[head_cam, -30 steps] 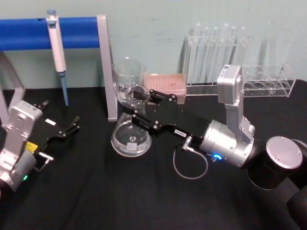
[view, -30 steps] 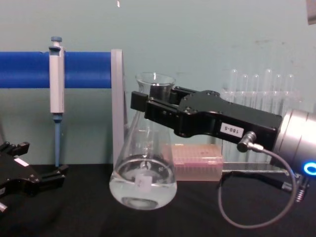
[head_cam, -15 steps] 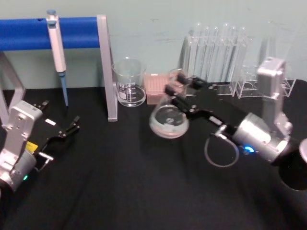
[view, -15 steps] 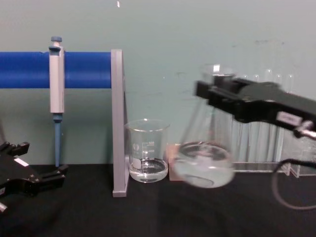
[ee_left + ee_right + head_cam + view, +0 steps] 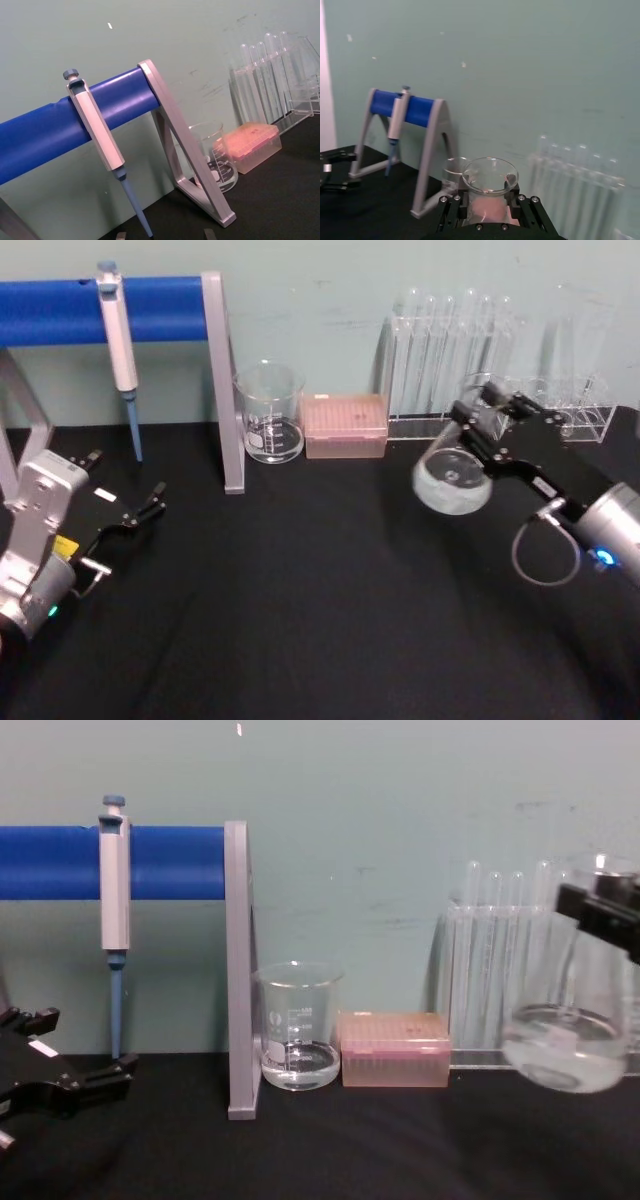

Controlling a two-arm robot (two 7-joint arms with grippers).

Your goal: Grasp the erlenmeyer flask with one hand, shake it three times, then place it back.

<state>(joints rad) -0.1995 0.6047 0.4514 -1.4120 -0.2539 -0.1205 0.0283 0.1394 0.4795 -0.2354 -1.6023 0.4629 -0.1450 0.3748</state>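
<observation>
Erlenmeyer flask [image 5: 452, 478] carried clear of the black desk [image 5: 300, 620], on the robot's right side. Nearest the robot, at the left edge, the left end effector [image 5: 125, 480] is parked low over the desk with its jaws spread and nothing between them. Farther out, the right end effector [image 5: 487, 423] is clamped across the flask's narrow neck just under the flared rim. The wide base hangs below the jaws and slightly toward the robot's left. In the chest view the long axis is seen close to upright, a little tilted, with clear liquid pooled in the base. The right arm is thus the only one within reach of the flask. Behind stand the beaker [image 5: 268, 415], the pink box [image 5: 345, 425] and the test tubes [image 5: 450, 340], the last directly beyond the flask. Compared with half a second earlier, the flask is displaced rightward, from in front of the pink box to in front of the tubes. A second earlier it was beside the grey post [image 5: 222, 380]. The left end effector is unchanged.
</observation>
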